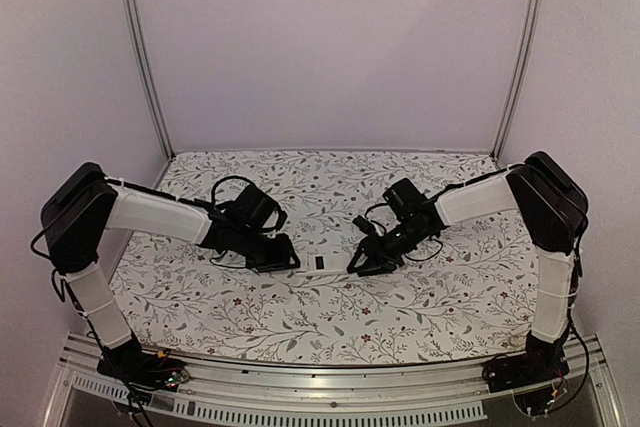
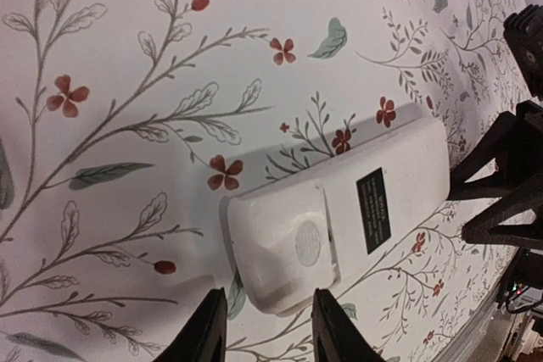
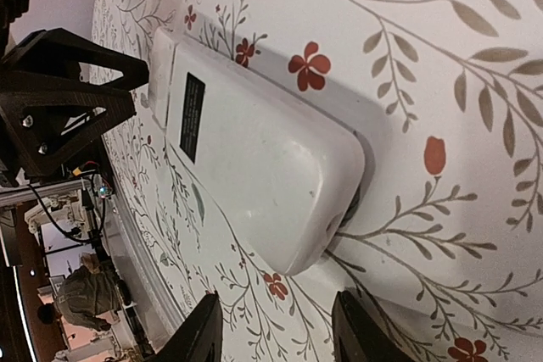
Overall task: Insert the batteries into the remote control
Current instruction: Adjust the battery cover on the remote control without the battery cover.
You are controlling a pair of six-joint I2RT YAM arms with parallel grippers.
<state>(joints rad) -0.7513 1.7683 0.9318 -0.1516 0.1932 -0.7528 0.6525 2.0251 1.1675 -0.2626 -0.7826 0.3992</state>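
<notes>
Floral cloth covers the counter, and I see the remote lying back up at its middle, black label showing. Just left of the remote my left pincer is released, fingers apart and clear of the white shell. Just right of the remote my right pincer is likewise released, holding nothing.

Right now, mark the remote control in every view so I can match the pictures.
Top external: remote control, small, at the picture's centre.
Left wrist: lower middle, lying slantwise, back side up.
Right wrist: centre, large in frame.
Shared landmark: the black label on its back, seen in all three.
</notes>
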